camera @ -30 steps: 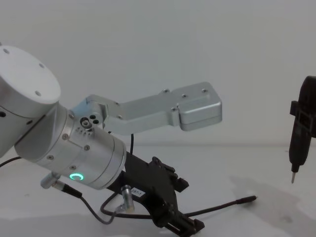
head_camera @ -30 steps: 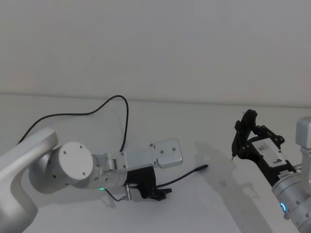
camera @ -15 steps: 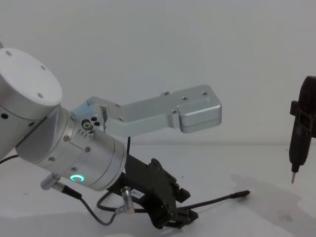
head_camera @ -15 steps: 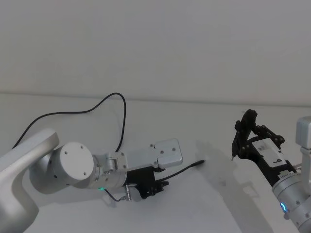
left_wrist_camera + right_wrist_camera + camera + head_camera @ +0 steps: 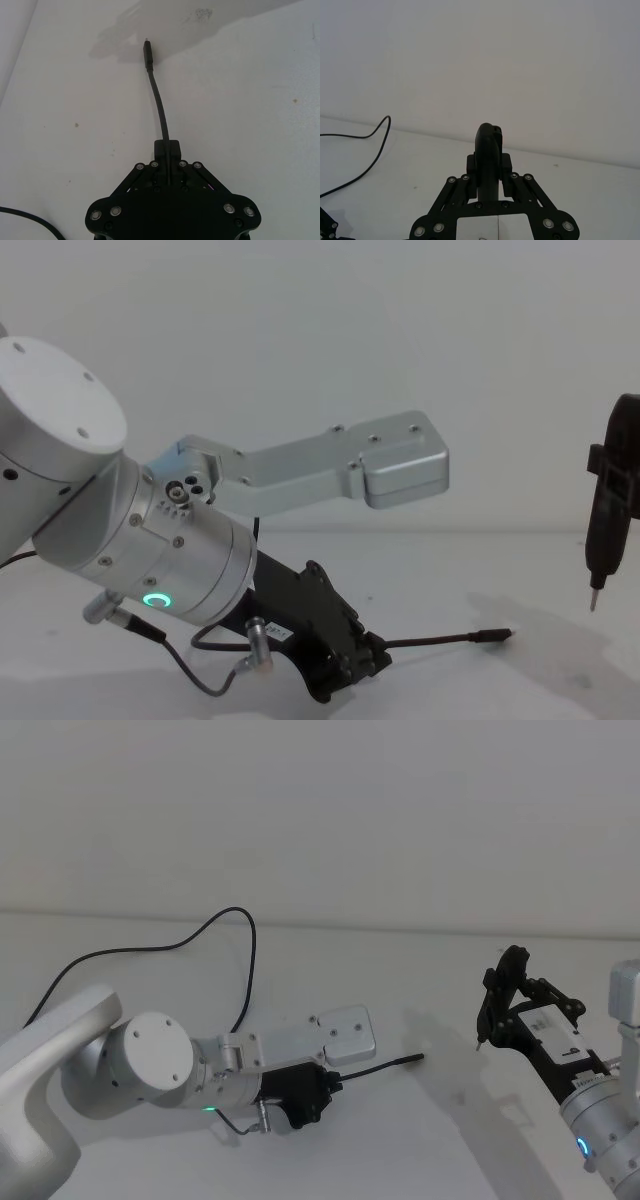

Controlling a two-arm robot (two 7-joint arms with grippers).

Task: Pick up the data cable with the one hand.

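Note:
The data cable (image 5: 375,1068) is a thin black lead ending in a small plug (image 5: 415,1058) with a metal tip. My left gripper (image 5: 325,1086), black with a silver wrist and a green ring, is shut on the cable a short way behind the plug. In the left wrist view the cable (image 5: 159,100) runs straight out from the closed fingertips of the left gripper (image 5: 167,149). From the chest, the plug end (image 5: 495,636) sticks out level from the left gripper (image 5: 372,660), just over the table. My right gripper (image 5: 497,1005) holds a black tool at the right, between its jaws.
The rest of the cable loops back (image 5: 250,935) across the white table (image 5: 450,960) toward the far left. A short grey wire with a silver connector (image 5: 250,658) hangs from my left wrist. The pale tip of the black tool in the right gripper points down over the table.
My left gripper has shut on the cable, which lay between its open jaws a second ago. The plug end has risen to level and shifted slightly left. The right arm has not moved.

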